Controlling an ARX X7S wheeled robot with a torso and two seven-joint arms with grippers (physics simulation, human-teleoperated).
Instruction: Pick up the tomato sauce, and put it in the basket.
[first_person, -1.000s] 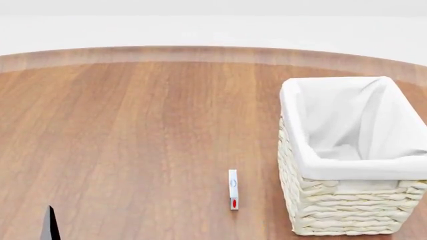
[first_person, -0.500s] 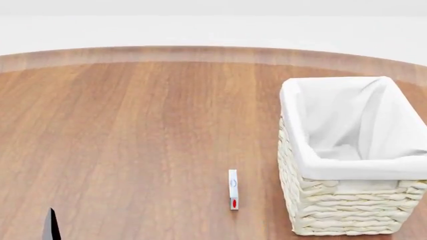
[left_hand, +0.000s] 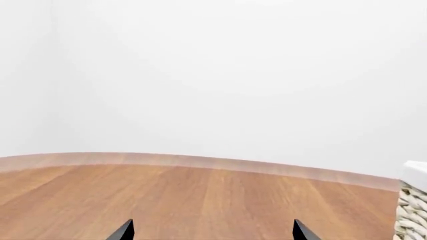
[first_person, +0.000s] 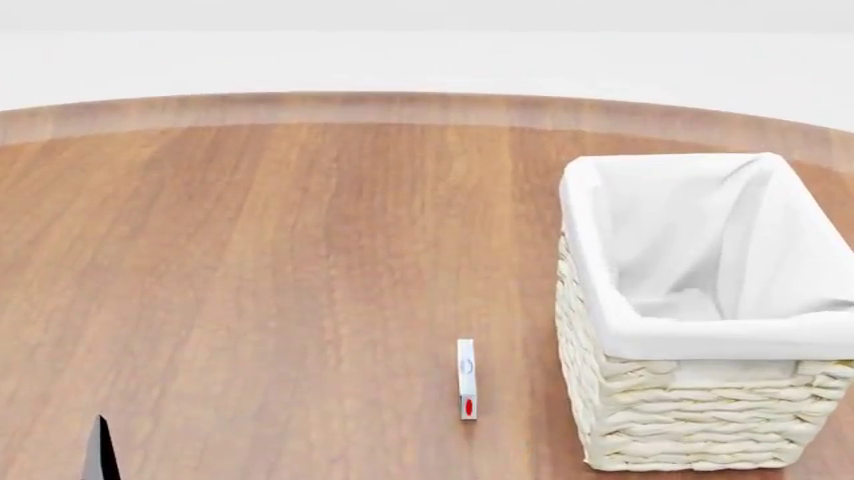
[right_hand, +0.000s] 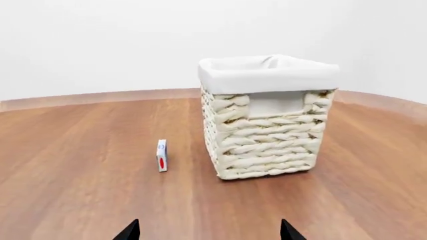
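Note:
The tomato sauce can shows in no view. The basket (first_person: 694, 400), cream wicker with a white liner, stands on the table's right side. It also shows in the right wrist view (right_hand: 267, 135), and its edge shows in the left wrist view (left_hand: 413, 212). My left gripper (left_hand: 213, 233) is open and empty over bare wood; one dark fingertip (first_person: 100, 450) shows at the head view's bottom left. My right gripper (right_hand: 209, 233) is open and empty, well short of the basket and facing it. It is out of the head view.
A small white box with a red oval (first_person: 466, 378) stands on edge just left of the basket, also in the right wrist view (right_hand: 161, 155). The round wooden table (first_person: 267, 250) curves to its far edge (first_person: 400, 105) before a white wall.
The left fingertip at the head view's bottom left has sunk very slightly. Nothing else has moved.

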